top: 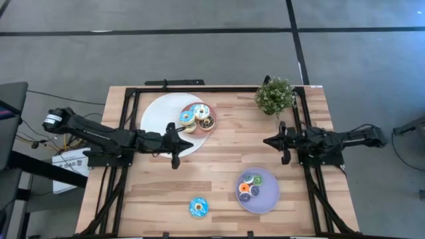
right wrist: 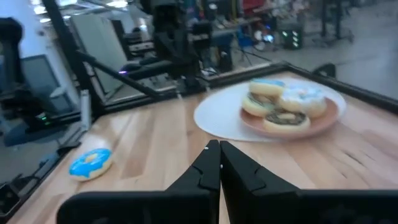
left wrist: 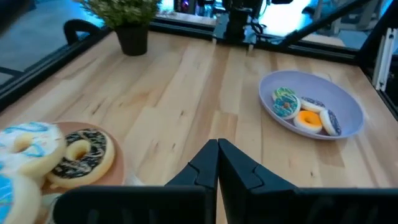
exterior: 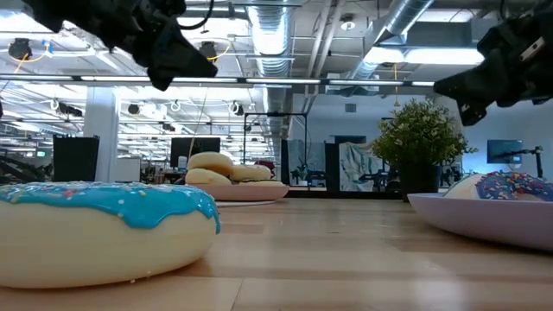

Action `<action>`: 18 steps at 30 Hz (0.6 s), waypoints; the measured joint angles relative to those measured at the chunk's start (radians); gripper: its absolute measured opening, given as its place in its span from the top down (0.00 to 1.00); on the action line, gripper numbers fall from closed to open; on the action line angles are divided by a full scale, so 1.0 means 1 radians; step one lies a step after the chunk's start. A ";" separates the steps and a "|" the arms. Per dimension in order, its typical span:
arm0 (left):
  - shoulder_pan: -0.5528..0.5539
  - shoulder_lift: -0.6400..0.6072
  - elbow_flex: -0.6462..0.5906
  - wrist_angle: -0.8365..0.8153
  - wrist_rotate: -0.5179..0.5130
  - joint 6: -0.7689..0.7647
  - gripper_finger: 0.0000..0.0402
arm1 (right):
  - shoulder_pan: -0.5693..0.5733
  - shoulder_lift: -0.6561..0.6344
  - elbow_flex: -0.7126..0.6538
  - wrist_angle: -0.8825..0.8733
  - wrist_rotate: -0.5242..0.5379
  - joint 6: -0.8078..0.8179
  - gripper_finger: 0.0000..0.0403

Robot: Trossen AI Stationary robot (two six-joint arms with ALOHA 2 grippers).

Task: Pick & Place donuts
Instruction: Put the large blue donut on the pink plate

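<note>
One blue-iced donut [top: 198, 207] lies alone on the wood near the table's front edge, large in the low view [exterior: 104, 229]. Several donuts, blue-iced and brown [top: 197, 118], are piled on a pink plate [top: 211, 127] that rests on a white plate [top: 159, 113] at the far left. Several small donuts [top: 251, 184] lie in a lavender plate [top: 265, 199] at the near right. My left gripper [top: 192, 142] hovers shut beside the near edge of the white plate [left wrist: 217, 149]. My right gripper [top: 265, 141] hovers shut at mid-right [right wrist: 219, 149], pointing toward the table's left. Neither holds anything.
A potted plant [top: 275, 95] stands at the far right corner. A black frame [top: 133, 93] runs round the table's edges. Bare wood [top: 226, 156] lies between the two grippers and between the plates.
</note>
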 joint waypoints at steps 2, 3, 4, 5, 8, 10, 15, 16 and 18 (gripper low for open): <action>0.000 0.023 0.027 -0.012 0.006 -0.001 1.00 | 0.016 -0.023 0.000 0.000 0.006 -0.025 1.00; 0.000 0.035 0.043 -0.017 0.006 -0.001 1.00 | 0.017 -0.030 0.000 0.001 0.011 -0.034 1.00; 0.000 0.046 0.060 -0.031 0.006 -0.002 1.00 | 0.017 -0.035 0.000 0.001 0.012 -0.045 1.00; 0.000 0.052 0.078 -0.061 0.007 -0.002 1.00 | 0.017 -0.038 0.000 0.001 0.012 -0.055 1.00; -0.006 0.082 0.151 -0.166 0.013 -0.012 1.00 | 0.017 -0.038 0.000 0.001 0.012 -0.085 1.00; -0.017 0.116 0.212 -0.248 0.014 -0.019 1.00 | 0.017 -0.038 -0.001 0.001 0.012 -0.098 1.00; -0.069 0.263 0.402 -0.465 0.014 -0.033 1.00 | 0.017 -0.038 -0.001 0.001 0.012 -0.100 1.00; -0.081 0.297 0.445 -0.519 0.014 -0.043 1.00 | 0.017 -0.038 -0.001 0.001 0.012 -0.100 1.00; -0.104 0.375 0.541 -0.631 0.017 -0.072 1.00 | 0.017 -0.038 -0.001 0.000 0.012 -0.100 1.00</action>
